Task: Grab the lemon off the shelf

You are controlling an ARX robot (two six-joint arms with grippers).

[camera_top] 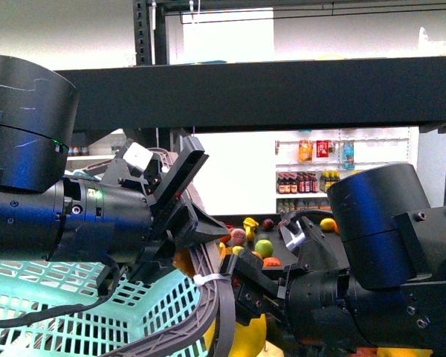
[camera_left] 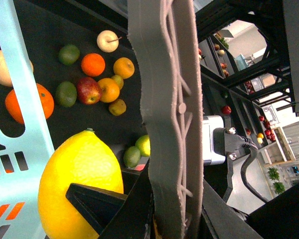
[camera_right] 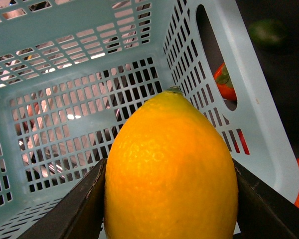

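Right gripper (camera_right: 169,196) clamping the lemon (camera_right: 170,149) between both fingers, lemon pointing into the pale teal basket (camera_right: 65,59), hanging just beside the shelf (camera_left: 45,30) tray bearing mixed fruit (camera_left: 89,89), left gripper (camera_top: 212,294) showing too little to tell its opening.

- The lemon (camera_right: 172,169) was large, yellow-orange and pebbled, pinched on both sides by the right gripper (camera_right: 172,206), with its nubbed tip pointing away from the gripper.
- The shelf (camera_top: 282,89) was black metal with flat rimmed tiers. Its lower tray carried loose fruit (camera_left: 93,64).
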